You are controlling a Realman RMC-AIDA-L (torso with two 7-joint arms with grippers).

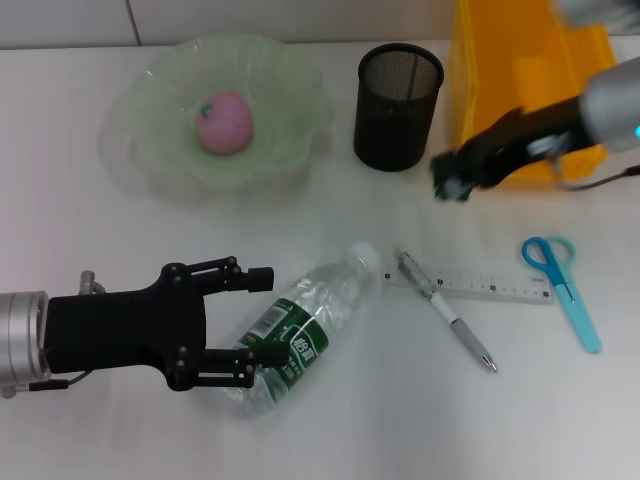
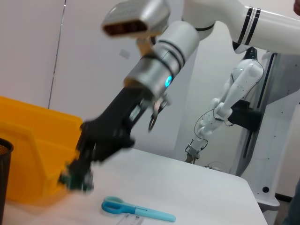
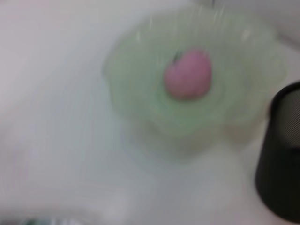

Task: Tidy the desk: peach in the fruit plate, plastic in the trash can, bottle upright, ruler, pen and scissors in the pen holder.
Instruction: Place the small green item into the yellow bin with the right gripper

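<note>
A clear bottle [image 1: 300, 330] with a green label lies on its side at the front of the desk. My left gripper [image 1: 258, 320] is open, its fingers [image 1: 252, 278] above the bottle's lower end. A pink peach [image 1: 224, 122] sits in the green fruit plate [image 1: 150, 150], also seen as peach [image 3: 188, 75] in plate [image 3: 140, 117]. The ruler [image 1: 490, 287], pen [image 1: 447, 312] and blue scissors [image 1: 562, 285] lie on the desk at the right. The black mesh pen holder [image 1: 397, 105] stands at the back. My right gripper [image 1: 452, 180] hovers, blurred, beside the yellow trash can [image 1: 500, 80]. The plastic is in my right gripper.
The left wrist view shows the right gripper [image 2: 77, 176] in front of the yellow trash can [image 2: 33, 150], with the scissors [image 2: 136, 211] on the desk below. The pen holder [image 3: 281, 159] stands close to the plate. Another robot stands behind the desk.
</note>
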